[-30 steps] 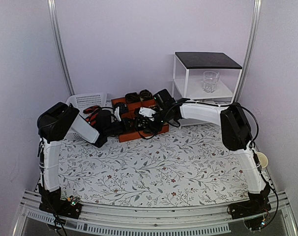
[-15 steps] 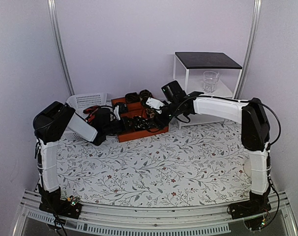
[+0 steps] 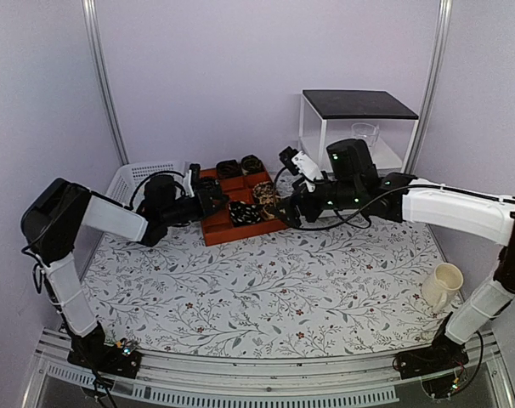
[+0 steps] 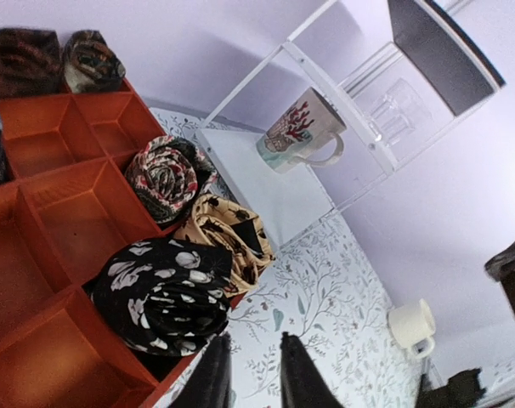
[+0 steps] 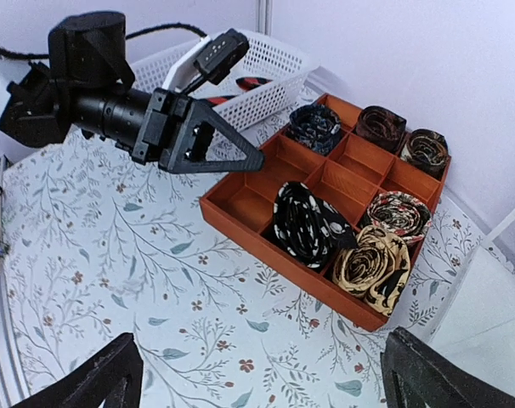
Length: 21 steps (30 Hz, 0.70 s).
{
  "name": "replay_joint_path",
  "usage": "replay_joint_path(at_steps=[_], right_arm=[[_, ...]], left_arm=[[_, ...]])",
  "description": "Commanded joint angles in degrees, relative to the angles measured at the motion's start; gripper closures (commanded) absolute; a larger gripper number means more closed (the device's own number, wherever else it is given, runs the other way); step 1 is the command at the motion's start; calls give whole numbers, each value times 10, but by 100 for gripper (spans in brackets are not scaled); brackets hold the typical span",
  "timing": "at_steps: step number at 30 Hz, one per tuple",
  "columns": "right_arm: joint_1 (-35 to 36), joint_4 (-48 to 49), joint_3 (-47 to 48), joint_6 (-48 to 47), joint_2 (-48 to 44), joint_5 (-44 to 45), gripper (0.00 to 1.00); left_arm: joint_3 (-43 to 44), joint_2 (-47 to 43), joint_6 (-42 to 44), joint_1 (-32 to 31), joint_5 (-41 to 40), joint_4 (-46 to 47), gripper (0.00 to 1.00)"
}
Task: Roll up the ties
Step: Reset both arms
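**Table** (image 3: 266,297), white floral-print cloth: fills the lower half of the overhead view.

**White-framed shelf unit, black top** (image 3: 359,104): upper right. It holds a clear glass tumbler (image 3: 365,134) and a coral-printed mug (image 4: 296,127).

**White lattice plastic basket** (image 3: 143,174): left of centre, with a red-and-black strip (image 5: 251,82) inside.

**Orange gridded tray** (image 5: 240,204): centre, just right of the basket. It holds six coiled ties (image 5: 381,126), one per cell. A black-and-white coil (image 5: 304,223) touches a tan-and-black coil (image 5: 375,268).

**Left gripper** (image 4: 252,340): at the tray's left side, fingers almost together, holding nothing.

**Right gripper** (image 5: 262,374): fingers spread wide, empty.

**Cream mug** (image 3: 444,285): lower right, on the cloth.
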Motion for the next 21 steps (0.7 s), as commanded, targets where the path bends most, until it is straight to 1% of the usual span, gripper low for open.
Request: replay_joint_path(at_steps=[1, 4, 7, 8, 9, 10, 11, 13, 16, 18, 21], right_arm=[[18, -2, -26, 170, -80, 94, 0], [20, -101, -25, 264, -133, 156, 0], [20, -158, -45, 338, -205, 173, 0], [20, -162, -63, 354, -232, 179, 0], [20, -162, -83, 368, -263, 189, 0], [20, -162, -101, 393, -295, 202, 0], [20, -167, -119, 409, -333, 216, 0], [20, -182, -142, 444, -383, 236, 0], [20, -214, -156, 471, -440, 251, 0], [20, -226, -163, 480, -467, 247, 0], [20, -239, -170, 479, -493, 244, 0]], left_arm=[[-20, -90, 17, 4, -15, -96, 71], [-24, -182, 52, 1, -59, -204, 60], [-23, -286, 91, -5, -103, -313, 49], [-19, -319, 102, -5, -114, -352, 38], [-13, -350, 114, -6, -117, -387, 13], [-6, -380, 124, -7, -117, -420, 3], [4, -408, 133, -7, -116, -462, 2], [17, -461, 147, -8, -114, -517, 1], [36, -521, 157, -8, -120, -591, 1], [40, -556, 158, -7, -115, -618, 1], [17, -607, 140, -8, -92, -614, 2]])
